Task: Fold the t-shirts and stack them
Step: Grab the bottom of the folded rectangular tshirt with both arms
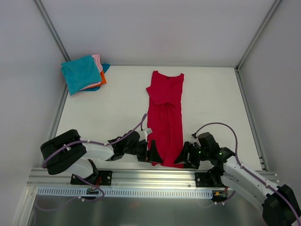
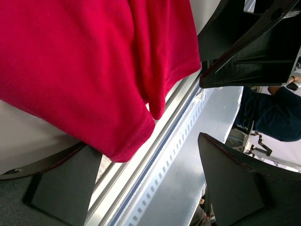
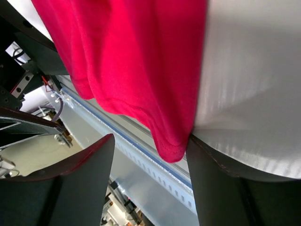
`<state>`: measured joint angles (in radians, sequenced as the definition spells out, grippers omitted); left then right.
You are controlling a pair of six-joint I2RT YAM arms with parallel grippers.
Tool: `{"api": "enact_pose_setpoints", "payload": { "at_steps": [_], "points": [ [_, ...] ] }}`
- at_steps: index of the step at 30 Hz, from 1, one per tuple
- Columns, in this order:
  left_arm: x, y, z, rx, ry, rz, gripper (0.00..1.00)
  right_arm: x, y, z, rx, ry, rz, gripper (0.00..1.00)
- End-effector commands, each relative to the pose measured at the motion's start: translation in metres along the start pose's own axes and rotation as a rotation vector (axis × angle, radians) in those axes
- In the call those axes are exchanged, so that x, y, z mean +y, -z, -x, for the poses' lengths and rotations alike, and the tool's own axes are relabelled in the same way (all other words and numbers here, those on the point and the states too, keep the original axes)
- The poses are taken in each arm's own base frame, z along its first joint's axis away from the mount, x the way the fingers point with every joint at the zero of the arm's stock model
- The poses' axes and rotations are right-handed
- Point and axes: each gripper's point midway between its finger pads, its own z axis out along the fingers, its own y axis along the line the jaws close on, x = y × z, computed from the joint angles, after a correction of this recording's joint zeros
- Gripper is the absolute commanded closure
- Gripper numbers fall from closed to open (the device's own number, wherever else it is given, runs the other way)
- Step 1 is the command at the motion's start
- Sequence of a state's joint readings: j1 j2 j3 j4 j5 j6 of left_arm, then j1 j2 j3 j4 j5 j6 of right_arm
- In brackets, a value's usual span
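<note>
A large red t-shirt (image 1: 165, 117) lies folded into a long narrow strip on the white table (image 1: 211, 103), collar at the far end, hem at the front edge. My left gripper (image 1: 151, 157) sits at the hem's left corner, my right gripper (image 1: 184, 157) at its right corner. In the left wrist view the red hem corner (image 2: 122, 146) hangs just above one finger (image 2: 61, 188), and the left gripper (image 2: 150, 183) is open. In the right wrist view the hem corner (image 3: 171, 148) rests against one finger (image 3: 225, 193), and the right gripper (image 3: 150, 188) is open around it. Folded t-shirts (image 1: 82, 73), teal on top, are stacked far left.
A perforated metal rail (image 1: 141, 178) runs along the table's near edge, right under both grippers. Frame posts (image 1: 51, 28) and grey walls close in the sides and back. A dark blue sleeve (image 2: 273, 113) shows beyond the rail in the left wrist view.
</note>
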<state>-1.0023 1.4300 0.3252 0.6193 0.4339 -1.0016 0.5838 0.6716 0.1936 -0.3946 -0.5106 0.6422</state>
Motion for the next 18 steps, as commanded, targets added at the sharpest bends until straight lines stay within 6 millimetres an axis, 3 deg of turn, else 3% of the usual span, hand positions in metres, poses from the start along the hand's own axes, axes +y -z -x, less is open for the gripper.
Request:
{"api": "enact_pose_setpoints", "payload": {
  "at_steps": [1, 7, 11, 15, 17, 18],
  "points": [
    [0.025, 0.001, -0.012, 0.027, -0.010, 0.103, 0.17, -0.030, -0.010, -0.012, 0.041, -0.030, -0.091, 0.34],
    [0.027, -0.002, -0.012, 0.036, -0.012, 0.108, 0.24, -0.030, -0.015, -0.008, 0.036, -0.025, -0.096, 0.36],
    [0.027, -0.005, -0.012, 0.045, -0.013, 0.108, 0.48, -0.030, -0.018, -0.006, 0.035, -0.023, -0.095, 0.47],
    [0.029, -0.006, -0.012, 0.050, -0.009, 0.116, 0.63, -0.029, -0.018, -0.002, 0.025, -0.012, -0.104, 0.51],
    [0.030, -0.007, -0.011, 0.049, -0.009, 0.120, 0.76, -0.028, -0.017, 0.000, 0.014, -0.006, -0.106, 0.57],
    [0.030, -0.007, -0.011, 0.053, -0.010, 0.123, 0.88, -0.029, -0.017, -0.001, 0.016, -0.006, -0.110, 0.62]
  ]
}}
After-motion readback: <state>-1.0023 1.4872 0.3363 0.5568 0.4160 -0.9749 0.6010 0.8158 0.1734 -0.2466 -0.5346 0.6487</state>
